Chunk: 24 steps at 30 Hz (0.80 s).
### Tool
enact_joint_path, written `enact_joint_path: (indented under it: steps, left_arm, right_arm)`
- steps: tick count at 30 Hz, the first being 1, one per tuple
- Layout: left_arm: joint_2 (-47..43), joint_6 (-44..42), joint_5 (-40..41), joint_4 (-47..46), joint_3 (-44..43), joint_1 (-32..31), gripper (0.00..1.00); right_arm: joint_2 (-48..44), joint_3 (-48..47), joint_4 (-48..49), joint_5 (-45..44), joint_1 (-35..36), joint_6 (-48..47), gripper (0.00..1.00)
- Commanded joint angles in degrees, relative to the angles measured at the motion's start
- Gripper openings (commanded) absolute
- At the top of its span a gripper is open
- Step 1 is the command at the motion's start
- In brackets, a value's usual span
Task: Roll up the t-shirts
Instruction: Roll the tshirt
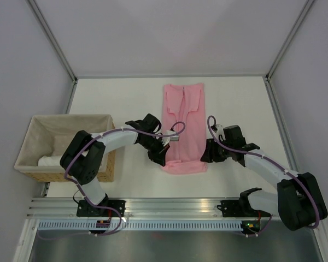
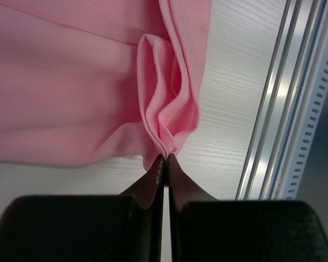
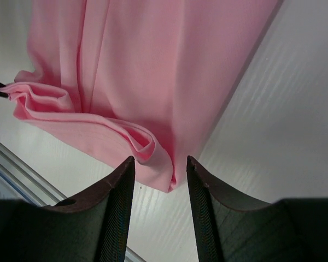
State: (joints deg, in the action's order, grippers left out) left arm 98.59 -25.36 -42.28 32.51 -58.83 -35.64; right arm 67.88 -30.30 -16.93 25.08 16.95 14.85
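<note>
Where the two arms are bolted down, a ribbed aluminium rail (image 1: 169,204) runs along the near edge of the white table (image 1: 126,98). Just beyond it lies the near hem of the pink t-shirt (image 1: 188,144), with a gripper at each of its corners.

The left gripper (image 2: 165,158) is at the near left corner. Its fingers are pressed together with only a hairline slit between them, and a bunched fold of the hem is pinched at their tips. The cloth puckers into a few soft pleats just past the pinch.

The right gripper (image 3: 160,162) is at the near right corner, its fingers held apart and straddling that corner of the hem. The cloth lies in the gap and the fingers grip nothing — whether either tip touches the fabric, I cannot tell. Between the two corners the hem is rucked up into a low, wrinkled ridge.

Level with the grippers but well apart from the shirt, a wicker basket (image 1: 33,142) with beige lining stands at the left side of the table. A white bundle (image 1: 52,161) lies in its near corner.

Farther out, the shirt lies flat in the middle of the table — folded lengthwise into a narrow strip that runs straight away from the arms. At its far end the sleeves are folded in over the body.
</note>
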Motion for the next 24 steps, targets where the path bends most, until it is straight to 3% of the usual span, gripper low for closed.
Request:
enact_joint_path:
  steps: [1, 12, 15, 16, 19, 24]
  left_arm:
    - [-3.48, 1.2, -0.61, 4.31, 0.47, -1.89, 0.06]
    - [-2.78, 1.64, 0.62, 4.75, -1.02, -4.44, 0.08]
    - [-2.17, 1.02, 0.97, 4.75, -1.03, -4.44, 0.08]
    - [-2.08, 1.02, 1.32, 4.84, -1.03, -4.44, 0.08]
    - [-1.82, 1.37, 1.33, 4.84, -2.25, -4.44, 0.08]
    - [0.9, 2.6, 0.8, 5.54, -8.84, -3.74, 0.08]
  right_arm:
    - [0.68, 0.86, 6.38, 1.11, 1.24, 1.67, 0.49]
    - [1.38, 4.29, 9.37, 3.04, 3.18, 1.76, 0.37]
    - [0.15, 5.34, 11.39, 2.78, 3.18, 1.76, 0.28]
    - [-0.11, 5.43, 11.48, 2.78, 3.09, 1.93, 0.18]
    - [-0.81, 5.43, 11.04, 2.61, 3.18, 2.46, 0.03]
    - [-2.92, 4.47, 7.36, -1.96, 3.0, 5.01, 0.0]
